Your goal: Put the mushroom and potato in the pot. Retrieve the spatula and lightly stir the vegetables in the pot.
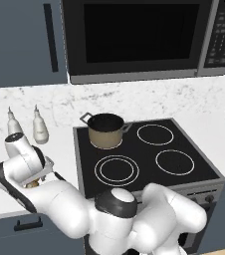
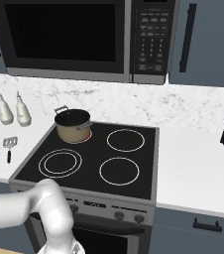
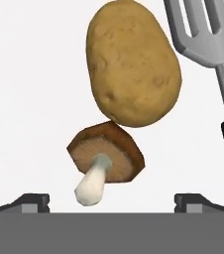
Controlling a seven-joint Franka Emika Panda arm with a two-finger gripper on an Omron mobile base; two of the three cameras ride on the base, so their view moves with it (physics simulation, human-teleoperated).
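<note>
Sitting on the white counter [image 3: 29, 99], mushroom [image 3: 106, 158] is on its side, pale stem toward the camera in the hand view, cap touching or just about touching the potato [image 3: 134, 64] beyond it. Can't tell if there's a gap between them. Potato is much bigger. Spatula [image 3: 218, 69] lies just beside the potato, slotted metal head level with it, black handle running back along the frame edge; narrow strip of counter between potato and spatula head. Other side of the mushroom is bare counter, plenty of room.

Gripper [image 3: 111, 202] has its jaws spread wide, nothing between them, fingertips straddling the mushroom stem with clearance either side.

Right base view: spatula [image 2: 9, 147] sits on the counter near the stove's [image 2: 134, 171] left edge. Pot [image 2: 73, 125] is on the rear left burner, loop handles out to the sides. Other three burners bare. Two white bottles [image 2: 12, 110] stand at the backsplash behind the spatula, well apart from the pot.
</note>
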